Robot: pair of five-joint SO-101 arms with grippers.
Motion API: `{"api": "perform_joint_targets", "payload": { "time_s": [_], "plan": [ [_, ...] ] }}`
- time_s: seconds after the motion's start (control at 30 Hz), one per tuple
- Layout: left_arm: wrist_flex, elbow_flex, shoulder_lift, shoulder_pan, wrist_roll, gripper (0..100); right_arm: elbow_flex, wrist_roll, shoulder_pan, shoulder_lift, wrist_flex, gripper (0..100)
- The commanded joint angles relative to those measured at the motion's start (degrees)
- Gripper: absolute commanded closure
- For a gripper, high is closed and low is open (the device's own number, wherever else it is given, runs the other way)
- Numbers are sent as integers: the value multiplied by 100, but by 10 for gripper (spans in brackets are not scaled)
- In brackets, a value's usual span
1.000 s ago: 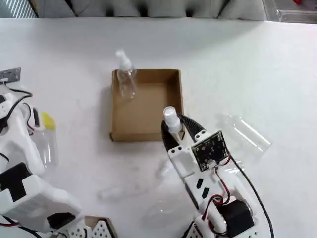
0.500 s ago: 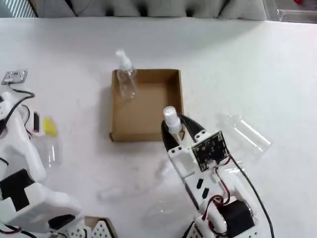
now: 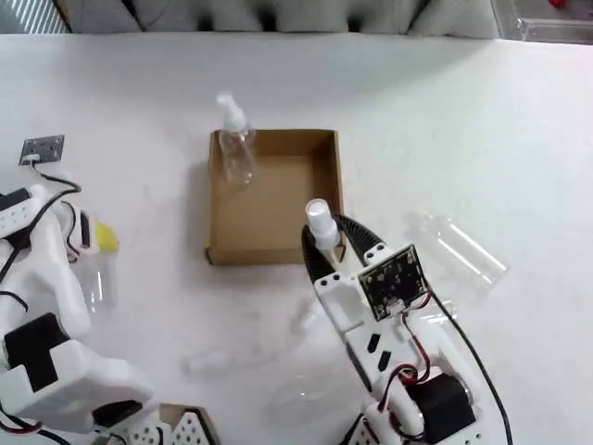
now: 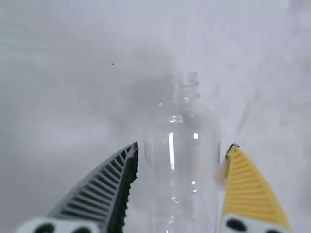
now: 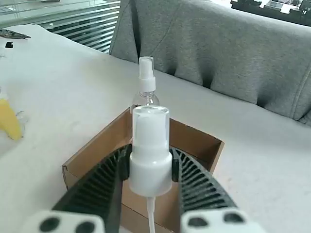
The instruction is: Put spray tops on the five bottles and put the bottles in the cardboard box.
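Observation:
My right gripper (image 3: 326, 232) (image 5: 150, 153) is shut on a white spray top (image 3: 319, 221) (image 5: 150, 141), held upright over the near right corner of the cardboard box (image 3: 273, 133) (image 5: 92, 155). One clear bottle with a spray top (image 3: 236, 148) (image 5: 145, 92) stands in the box's far left corner. At the table's left, my left gripper (image 3: 93, 243) (image 4: 182, 145) is open around a clear topless bottle (image 3: 97, 278) (image 4: 182, 126), its grey and yellow fingers (image 4: 245, 184) on either side of the body, the neck pointing away.
More clear topless bottles lie on the white table: one right of the box (image 3: 459, 246), others near the front (image 3: 213, 357) (image 3: 306, 399). A small metal plate (image 3: 42, 148) sits at the far left. A grey sofa (image 5: 233, 53) stands behind the table.
My left arm has shifted a little to the right. The right arm and its spray top have stayed put.

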Motion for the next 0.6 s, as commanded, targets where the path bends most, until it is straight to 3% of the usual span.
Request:
{"api": "perform_joint_targets", "payload": {
  "time_s": [0.0, 0.57],
  "plan": [
    [-97, -9, -277, 180, 44, 725, -53, 44, -48, 31, 22, 983],
    [-88, -316, 453, 268, 44, 734, -53, 44, -48, 31, -4, 983]
  ]
}}
